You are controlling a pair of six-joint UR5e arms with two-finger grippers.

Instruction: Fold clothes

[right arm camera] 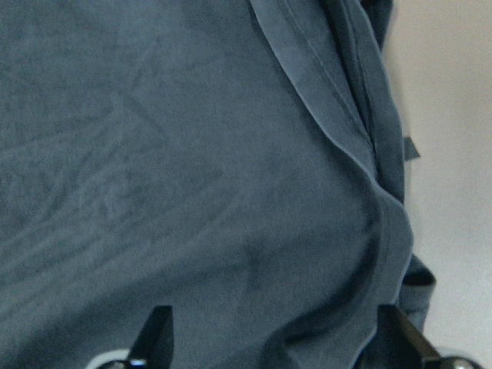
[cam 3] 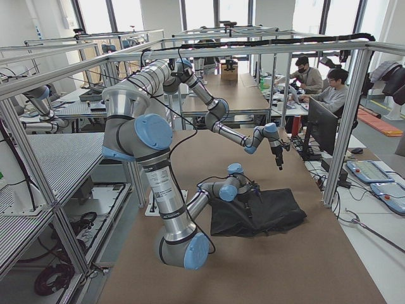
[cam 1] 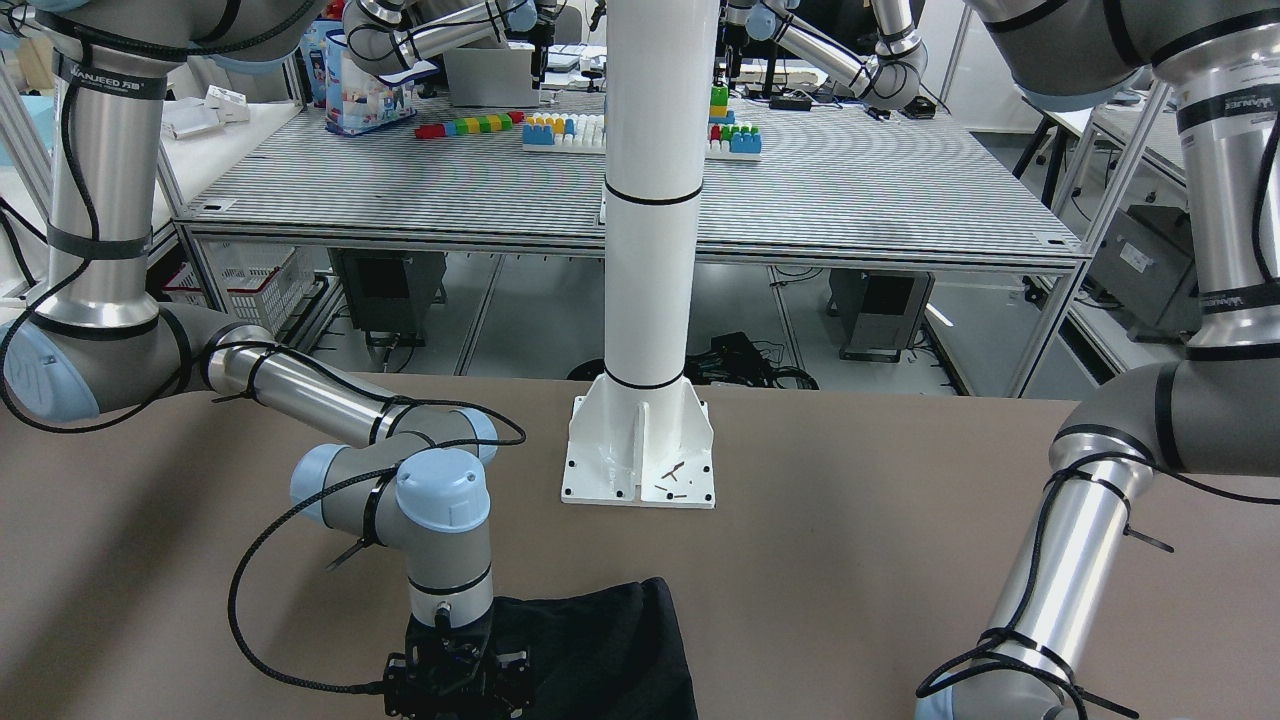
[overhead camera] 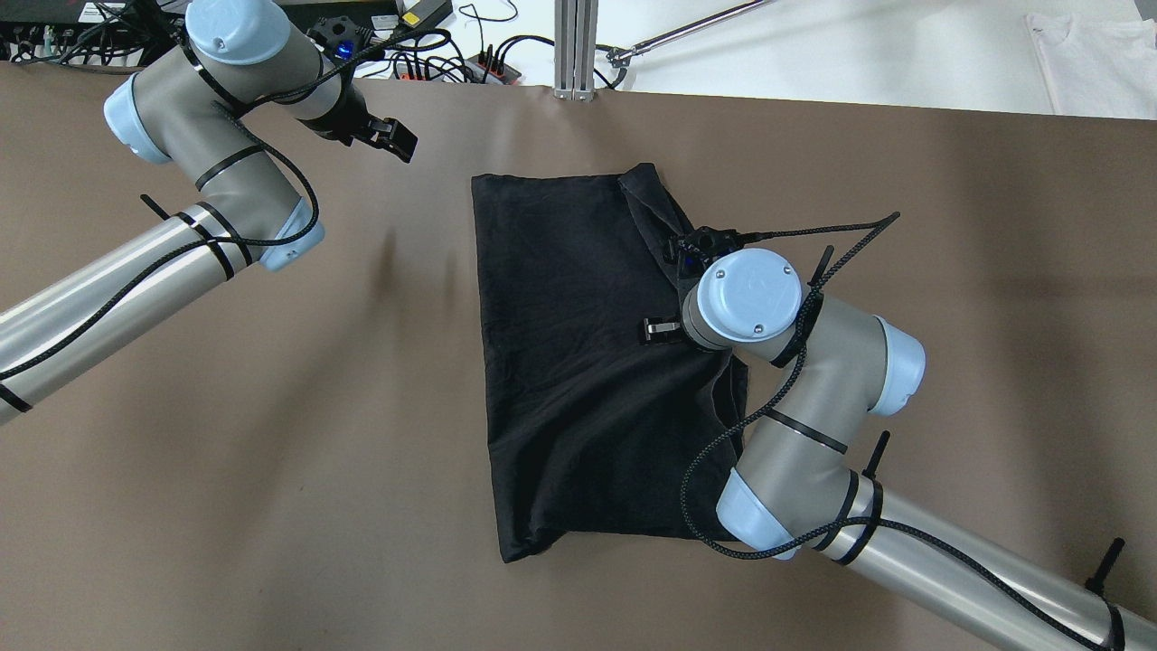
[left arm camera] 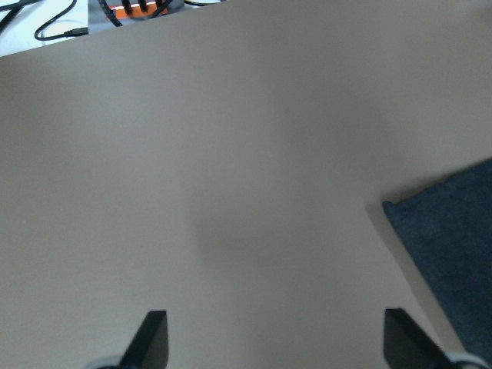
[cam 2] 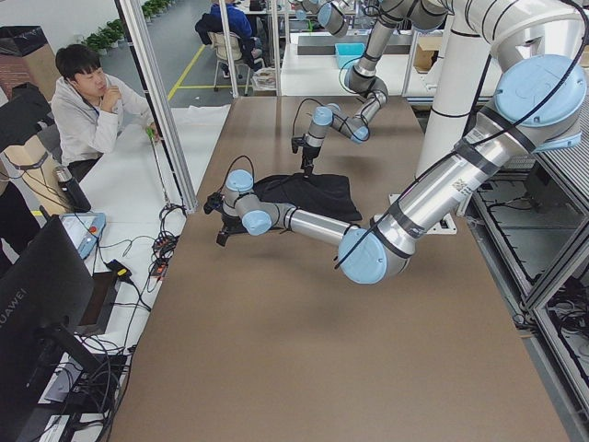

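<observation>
Start at the robot's edge of the bench (overhead camera: 271,407). The white pillar (cam 1: 640,300) stands there on its flat square foot, with bare brown surface around it.

Past it, toward your edge, you find the black cloth (overhead camera: 569,362). It lies about midway along the bench's length and closer to your edge than to the robot's. It is a rectangle whose long sides run from the robot's edge toward yours. The side toward the robot's left end of the bench is straight and smooth. The side toward the right end is rumpled. At the corner nearest you on that side, a flap is turned over onto the cloth and shows a hem.

The right gripper (right arm camera: 277,342) points straight down over that rumpled right side, partway along it. Its fingers stand apart with only fabric beneath them, and nothing is pinched. You cannot tell from these views whether the tips touch the cloth.

Farther on, the left gripper (overhead camera: 396,143) hangs over bare bench close to your edge. It is off the cloth's left corner there and clear of it. Its fingers are also spread, with nothing between them.

Beyond your edge lie cables (overhead camera: 452,54).
</observation>
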